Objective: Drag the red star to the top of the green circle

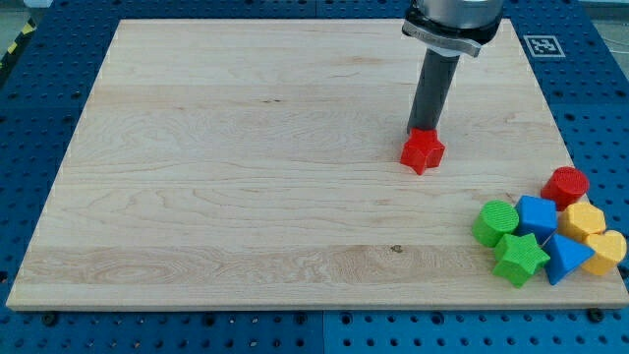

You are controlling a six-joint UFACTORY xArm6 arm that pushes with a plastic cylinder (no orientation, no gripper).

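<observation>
The red star lies on the wooden board, right of its middle. My tip stands right behind the star, at its upper edge, and seems to touch it. The green circle lies at the view's lower right, below and to the right of the star, at the left end of a cluster of blocks.
The cluster at the lower right also holds a green star, a blue cube, a blue triangle, a red cylinder and two yellow blocks. A fiducial tag sits off the board's top right corner.
</observation>
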